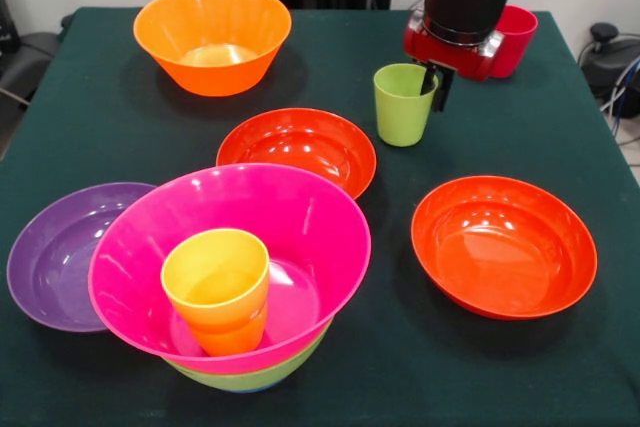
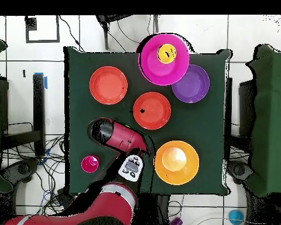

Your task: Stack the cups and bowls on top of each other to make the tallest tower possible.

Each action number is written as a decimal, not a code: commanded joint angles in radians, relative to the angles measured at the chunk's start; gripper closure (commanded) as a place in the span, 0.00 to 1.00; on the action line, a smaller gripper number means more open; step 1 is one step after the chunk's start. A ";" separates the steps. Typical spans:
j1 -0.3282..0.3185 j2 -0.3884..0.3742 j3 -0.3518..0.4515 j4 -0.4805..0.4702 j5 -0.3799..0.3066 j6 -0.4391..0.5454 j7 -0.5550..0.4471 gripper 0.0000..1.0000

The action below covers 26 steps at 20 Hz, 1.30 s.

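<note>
Bowls (image 1: 212, 37) number six, cups (image 1: 217, 287) three; claw (image 1: 434, 85) is at the green cup's (image 1: 402, 105) rim.

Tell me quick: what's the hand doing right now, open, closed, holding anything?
Hand: at the rim of the lime green cup, one finger just outside the cup wall. It is closed, but whether it grips the cup cannot be told.

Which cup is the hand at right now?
The lime green cup: the hand is at its rim. The red cup stands behind the arm, and the yellow-orange cup sits in the magenta bowl.
</note>
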 commanded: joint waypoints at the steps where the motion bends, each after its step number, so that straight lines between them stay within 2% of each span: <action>1: 0.001 0.040 0.119 -0.017 -0.016 -0.054 0.163 1.00; 10: 0.003 -0.092 0.055 -0.054 -0.030 0.137 0.160 1.00; 26: -0.047 -0.134 -0.023 -0.283 -0.067 0.447 0.167 1.00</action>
